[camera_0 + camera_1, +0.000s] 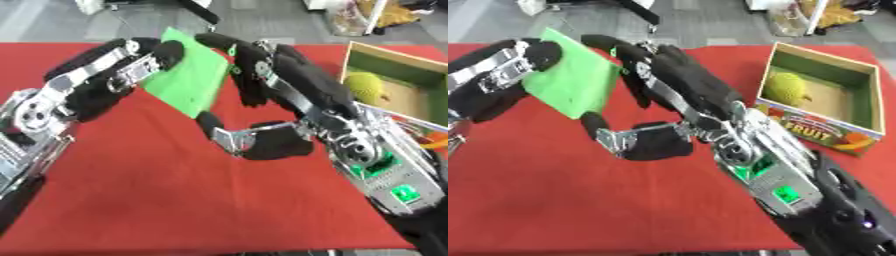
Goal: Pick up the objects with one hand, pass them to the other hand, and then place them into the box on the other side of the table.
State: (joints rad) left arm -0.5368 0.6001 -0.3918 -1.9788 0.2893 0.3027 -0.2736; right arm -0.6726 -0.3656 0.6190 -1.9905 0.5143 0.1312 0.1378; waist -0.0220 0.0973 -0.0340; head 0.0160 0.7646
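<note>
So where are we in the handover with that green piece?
Already in the open cardboard box on the right: one yellow-green bumpy fruit. In hand: the flat green sheet, held up by the left hand, with the right hand on its other edge. Left: release by the left hand, then boxing it.

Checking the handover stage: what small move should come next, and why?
Probably the right robot hand should close its fingers on the green sheet. The left robot hand holds the sheet's left edge, the right one looks open at the opposite edge, and the box sits to the right.
</note>
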